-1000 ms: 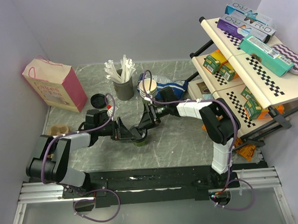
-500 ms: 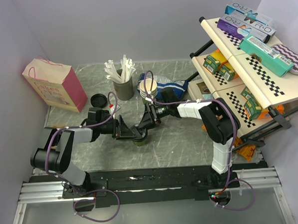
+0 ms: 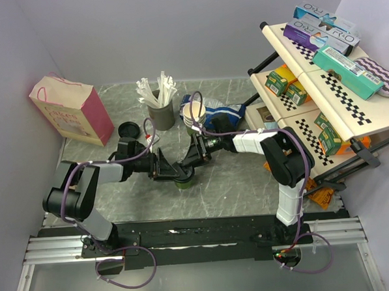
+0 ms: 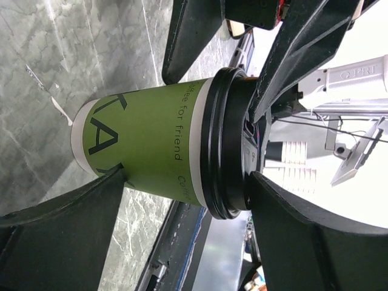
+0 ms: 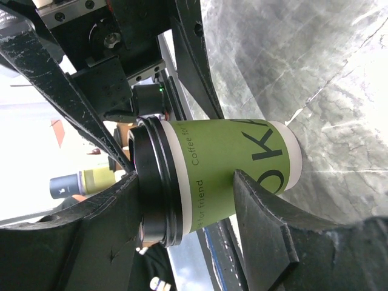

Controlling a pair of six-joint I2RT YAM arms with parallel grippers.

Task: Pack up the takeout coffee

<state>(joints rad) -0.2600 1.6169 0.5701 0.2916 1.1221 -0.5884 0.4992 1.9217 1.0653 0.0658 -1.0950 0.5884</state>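
Top external: left tool (image 3: pixel 169 173) at 9 o'clock, right tool (image 3: pixel 188 166) at 1, both closed on the cup (image 3: pixel 182 181) and holding it.

Green paper cup with black plastic lid (image 3: pixel 182 179) stands mid-table, between left gripper (image 3: pixel 170 172) and right gripper (image 3: pixel 188 167). Pink paper bag (image 3: pixel 72 109) sits at far-left corner; loose black lid (image 3: pixel 128 131) lies right of it.

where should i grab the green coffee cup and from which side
Grip the coffee cup on its green paper wall around mid-height, just below the black lid, coming in level from the side. It stands upright on the marble table, so its round sides face outward; the lid's wider rim would likely stop slipping, while squeezing the lid could pop it off.
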